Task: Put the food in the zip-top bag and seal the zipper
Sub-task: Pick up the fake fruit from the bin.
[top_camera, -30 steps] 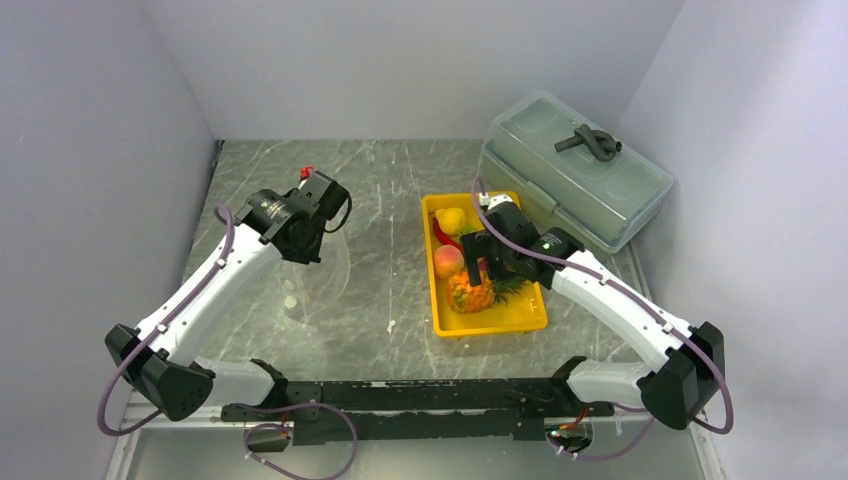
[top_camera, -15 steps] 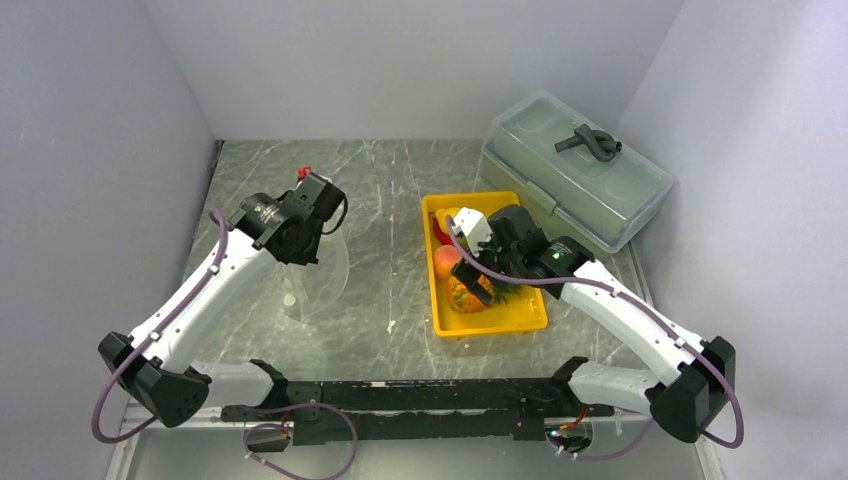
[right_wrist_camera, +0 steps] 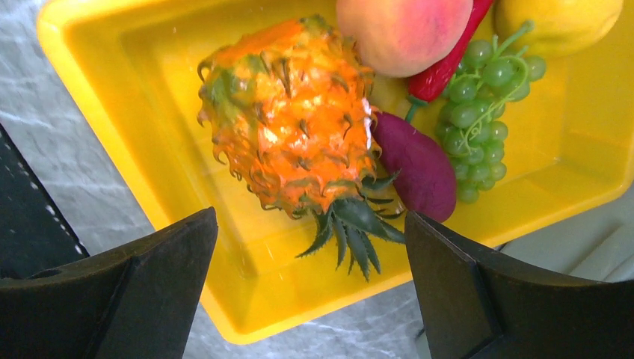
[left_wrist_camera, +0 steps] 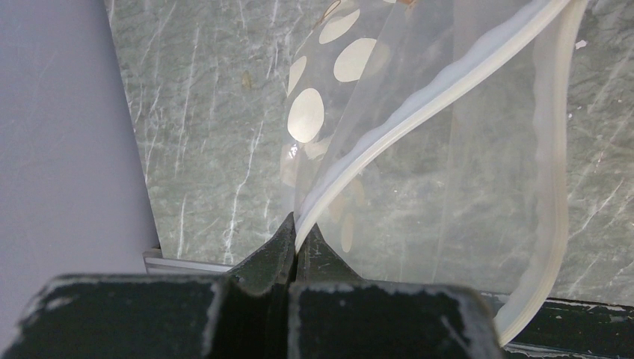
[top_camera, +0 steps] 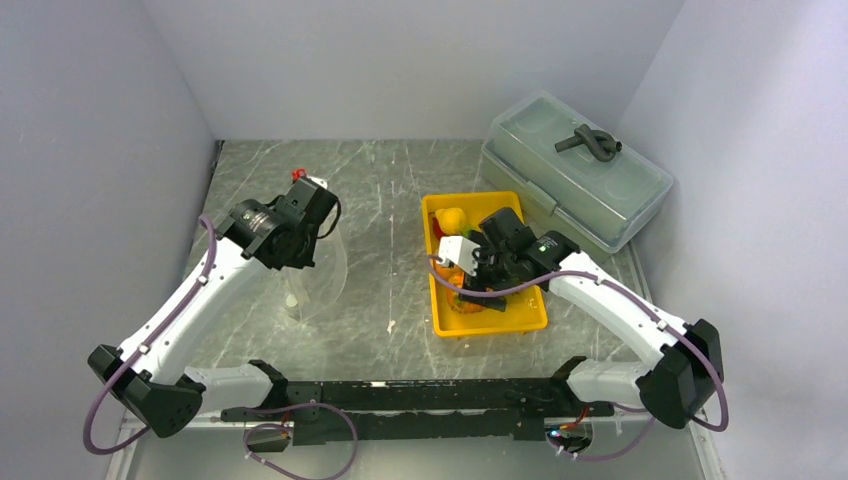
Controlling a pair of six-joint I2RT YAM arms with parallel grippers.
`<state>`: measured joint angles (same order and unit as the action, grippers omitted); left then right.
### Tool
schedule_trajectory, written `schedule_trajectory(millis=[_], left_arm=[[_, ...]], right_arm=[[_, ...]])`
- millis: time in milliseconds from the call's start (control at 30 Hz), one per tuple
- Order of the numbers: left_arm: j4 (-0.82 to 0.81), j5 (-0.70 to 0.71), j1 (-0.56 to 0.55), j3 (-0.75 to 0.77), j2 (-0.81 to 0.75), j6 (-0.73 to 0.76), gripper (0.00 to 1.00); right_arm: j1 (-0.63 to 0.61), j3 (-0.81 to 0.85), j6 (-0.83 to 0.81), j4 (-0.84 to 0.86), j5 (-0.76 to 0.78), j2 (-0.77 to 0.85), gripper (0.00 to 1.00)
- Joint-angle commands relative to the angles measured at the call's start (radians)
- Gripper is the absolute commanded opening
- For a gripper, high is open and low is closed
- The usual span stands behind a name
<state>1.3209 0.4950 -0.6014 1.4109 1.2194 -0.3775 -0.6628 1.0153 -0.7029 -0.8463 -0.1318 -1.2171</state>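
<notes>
Grey marbled table [top_camera: 400, 180], pale walls [top_camera: 400, 70] on three sides; one lidded box [top_camera: 575, 170], one yellow tray [top_camera: 520, 318] holding six pieces of food [right_wrist_camera: 478, 105]. My left gripper [left_wrist_camera: 295, 232] is fully closed, pinching the zipper [left_wrist_camera: 419, 120] of one bag [left_wrist_camera: 359, 60]. My right gripper [right_wrist_camera: 310, 217] hangs wide open, empty, above the pineapple [right_wrist_camera: 291, 127].

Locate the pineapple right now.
Right wrist view: the pineapple lies in the yellow tray on the table's right side, under the open right claw, beside the peach and a purple vegetable.
</notes>
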Motion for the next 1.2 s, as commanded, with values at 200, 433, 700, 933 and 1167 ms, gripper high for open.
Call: schedule_trajectory(millis=[200, 433, 700, 933, 1167], left_arm=[[-0.039, -0.021, 0.003, -0.011, -0.047, 0.023, 0.01], [-0.042, -0.029, 0.004, -0.017, -0.071, 0.025, 0.02], [-0.039, -0.041, 0.003, -0.026, -0.1, 0.026, 0.03], [-0.032, -0.04, 0.003, -0.026, -0.101, 0.022, 0.02], [-0.023, -0.035, 0.003, -0.017, -0.102, 0.021, 0.02]], right_arm=[[0.074, -0.128, -0.147, 0.113, 0.016, 0.019, 1.0], [0.11, -0.139, -0.152, 0.161, 0.001, -0.039, 1.0], [0.126, -0.207, -0.151, 0.272, -0.001, -0.102, 0.99], [0.126, -0.218, -0.123, 0.28, -0.041, -0.089, 0.89], [0.125, -0.2, -0.124, 0.26, -0.061, -0.082, 0.38]])
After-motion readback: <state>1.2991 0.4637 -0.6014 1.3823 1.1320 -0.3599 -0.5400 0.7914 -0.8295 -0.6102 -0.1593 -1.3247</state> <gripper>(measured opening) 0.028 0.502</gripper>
